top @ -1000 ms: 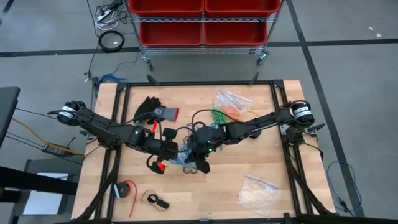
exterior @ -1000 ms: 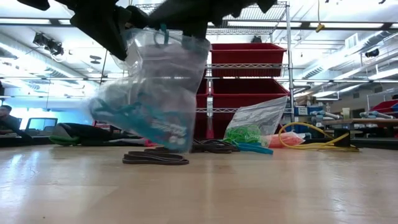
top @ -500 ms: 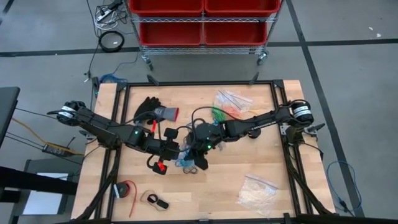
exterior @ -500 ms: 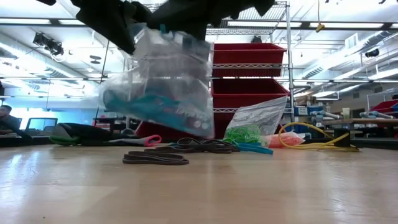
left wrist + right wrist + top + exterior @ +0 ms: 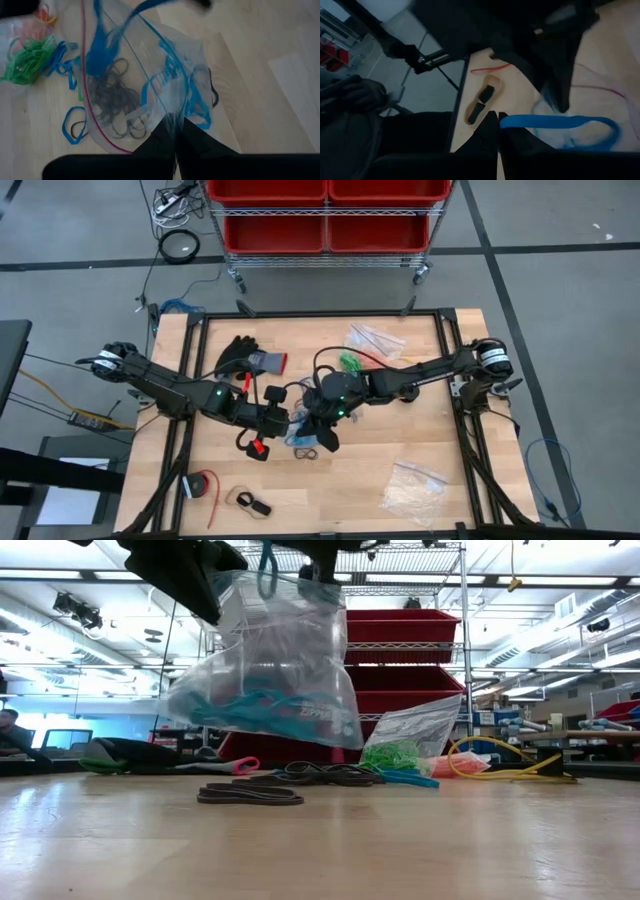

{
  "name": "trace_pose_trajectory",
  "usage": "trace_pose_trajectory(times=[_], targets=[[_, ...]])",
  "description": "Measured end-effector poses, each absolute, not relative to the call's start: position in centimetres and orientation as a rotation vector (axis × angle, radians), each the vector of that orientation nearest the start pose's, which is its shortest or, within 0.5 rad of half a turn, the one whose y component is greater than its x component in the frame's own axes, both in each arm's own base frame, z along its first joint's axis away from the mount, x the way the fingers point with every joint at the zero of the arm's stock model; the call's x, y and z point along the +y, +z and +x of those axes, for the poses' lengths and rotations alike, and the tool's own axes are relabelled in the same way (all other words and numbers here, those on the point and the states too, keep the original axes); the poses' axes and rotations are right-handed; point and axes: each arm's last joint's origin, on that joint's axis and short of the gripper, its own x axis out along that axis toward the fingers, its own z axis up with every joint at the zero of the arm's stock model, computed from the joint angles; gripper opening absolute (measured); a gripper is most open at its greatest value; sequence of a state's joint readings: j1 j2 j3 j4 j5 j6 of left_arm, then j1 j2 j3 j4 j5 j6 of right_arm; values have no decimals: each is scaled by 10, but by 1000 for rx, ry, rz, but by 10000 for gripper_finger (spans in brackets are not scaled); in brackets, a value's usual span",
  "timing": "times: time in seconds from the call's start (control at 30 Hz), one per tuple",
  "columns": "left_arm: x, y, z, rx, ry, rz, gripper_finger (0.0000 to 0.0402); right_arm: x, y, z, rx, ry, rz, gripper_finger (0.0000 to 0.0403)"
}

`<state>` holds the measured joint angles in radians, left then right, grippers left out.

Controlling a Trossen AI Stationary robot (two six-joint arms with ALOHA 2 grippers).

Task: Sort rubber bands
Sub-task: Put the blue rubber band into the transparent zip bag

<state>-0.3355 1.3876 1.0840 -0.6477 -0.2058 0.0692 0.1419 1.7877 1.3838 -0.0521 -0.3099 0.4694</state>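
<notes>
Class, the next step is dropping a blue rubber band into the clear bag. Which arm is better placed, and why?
Probably right: the right gripper already pinches a blue rubber band beside the clear bag, which the left gripper holds up.

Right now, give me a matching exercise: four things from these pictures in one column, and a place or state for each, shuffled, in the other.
Things:
1. clear bag
2. blue band
3. green rubber bands
4. black bands

Places or states:
A. lying flat on the bare wood
B. pinched by the right gripper
C. held up off the table by the left gripper
D. heaped beside a second bag resting on the table

Pairs: 1-C, 2-B, 3-D, 4-A
</notes>
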Motion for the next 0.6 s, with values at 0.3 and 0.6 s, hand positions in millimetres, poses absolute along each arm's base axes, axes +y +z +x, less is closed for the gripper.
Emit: trace_pose_trajectory(times=[0.3,0.6], targets=[[-86,269,266,914,-141,299,12,67,289,402,516,311,487,0],[-86,269,266,913,-141,298,12,41,285,404,535,219,513,0]])
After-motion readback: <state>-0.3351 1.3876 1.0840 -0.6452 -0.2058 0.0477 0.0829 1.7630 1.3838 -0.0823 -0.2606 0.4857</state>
